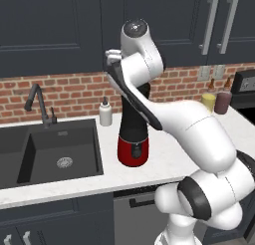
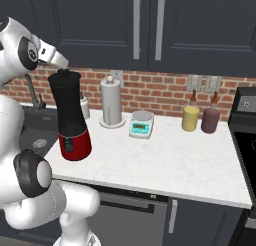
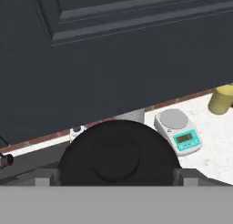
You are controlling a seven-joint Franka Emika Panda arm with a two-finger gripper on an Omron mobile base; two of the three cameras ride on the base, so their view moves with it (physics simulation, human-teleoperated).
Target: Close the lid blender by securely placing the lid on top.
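Just above the lid (image 3: 119, 155), the hand (image 3: 116, 178), fingers spread.

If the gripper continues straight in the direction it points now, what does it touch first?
Most likely the round black lid atop the tall black blender jar, directly ahead between the open gripper's fingers; depth is unclear.

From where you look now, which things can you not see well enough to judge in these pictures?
- Top of the blender in the left base view: the arm crosses in front of the jar.
- Seating of the lid in the right base view: black on black, too small to tell.
- Gripper in the hand view: the fingers are cut off by the bottom edge.
- Jar under the lid in the hand view: the lid covers it.
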